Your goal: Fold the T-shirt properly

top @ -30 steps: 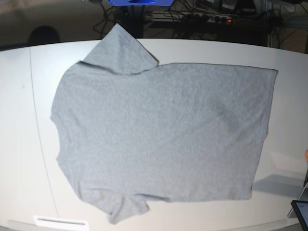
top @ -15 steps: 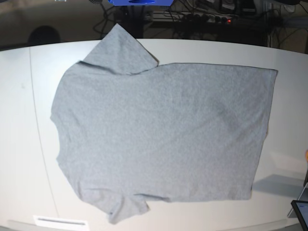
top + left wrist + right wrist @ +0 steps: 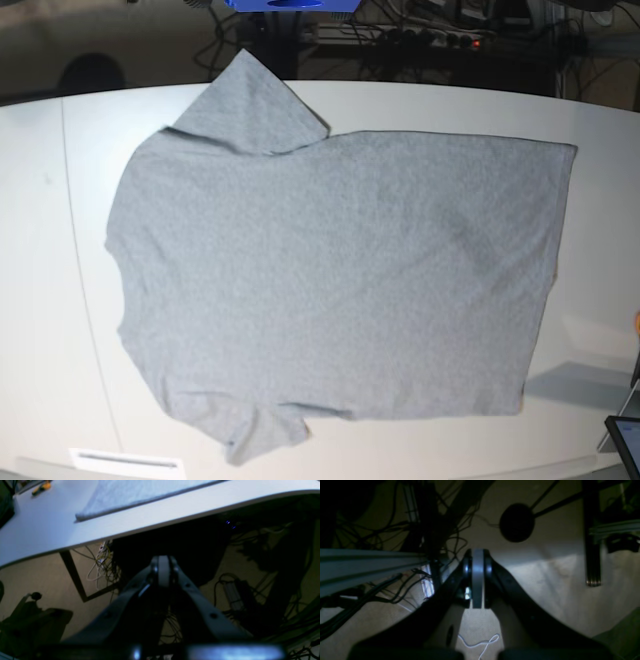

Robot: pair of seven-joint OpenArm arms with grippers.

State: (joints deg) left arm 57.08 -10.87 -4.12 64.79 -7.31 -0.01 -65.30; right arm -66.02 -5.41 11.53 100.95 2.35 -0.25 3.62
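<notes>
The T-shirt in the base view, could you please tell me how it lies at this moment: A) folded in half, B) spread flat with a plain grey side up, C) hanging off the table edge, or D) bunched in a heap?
B: the T-shirt lies spread open on the white table, both sleeves out, plain grey with no lettering showing.

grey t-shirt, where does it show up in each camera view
Base: the heather-grey short-sleeved cotton T-shirt lies spread flat, plain side up, filling the middle of the white table.
Left wrist: only an edge and one corner of it show at the top, above the shut fingers.
Right wrist: not in it; only floor, cables and the shut fingers.
Shared landmark: the white table's edge, in base and left wrist.
</notes>
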